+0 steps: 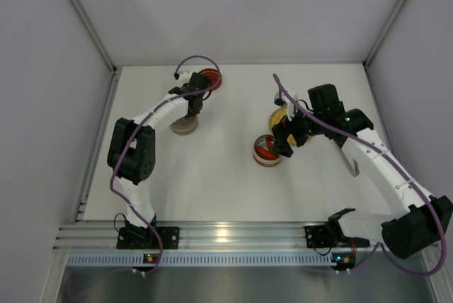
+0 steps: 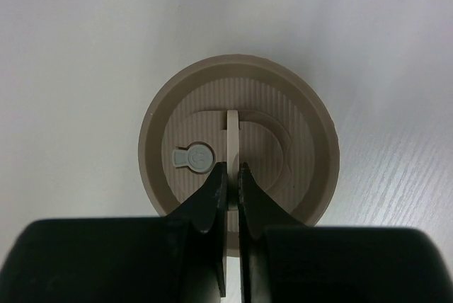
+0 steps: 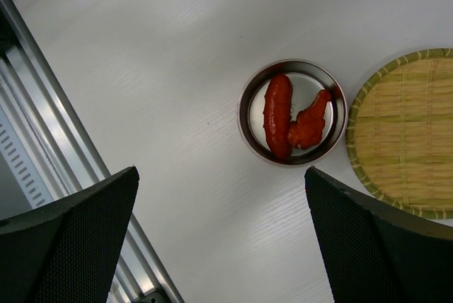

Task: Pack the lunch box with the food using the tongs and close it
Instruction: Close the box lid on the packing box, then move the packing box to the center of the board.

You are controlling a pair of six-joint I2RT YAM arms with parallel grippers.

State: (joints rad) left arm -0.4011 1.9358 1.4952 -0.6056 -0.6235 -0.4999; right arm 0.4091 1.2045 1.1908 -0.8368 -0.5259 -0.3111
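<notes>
Left wrist view, left hand [image 2: 232, 170]: we see its fingers pressed together on the thin upright tab [image 2: 233, 124] at the middle of the round beige lid [image 2: 304, 140].
Lid: its ribbed face is towards us, with a small grey plug [image 2: 191, 158] just beside the tab. We cannot tell whether it rests on the table [image 2: 85, 48] or hangs above it.
Right hand [image 3: 220, 170]: its fingers stand wide apart, hold nothing, and hover above the tin.
Tin [image 3: 241, 113]: it is round metal and sits on the table, its rim just beside the yellow woven plate [image 3: 403, 133].
Food: two red pieces lie inside the tin. We find no orange-yellow piece.
Long axis: the longer piece [image 3: 277, 115] runs nearly top to bottom of the right wrist view. The shorter piece [image 3: 310, 122] slants from upper right to lower left, its lower end touching the longer one.
Tongs: they lie on the table at the right of the top view, partly hidden by the right arm.
Spacing: in the top view the lid is well apart from the tin.
Risk, lid: we judge the pinch on so thin a tab lets the lid pivot, arrive tilted and catch on the rim.
Risk, food: if the slanted piece stands proud of the rim, the lid would jam on it.
Risk, arms: the right hand above the tin could block or strike the incoming lid.
</notes>
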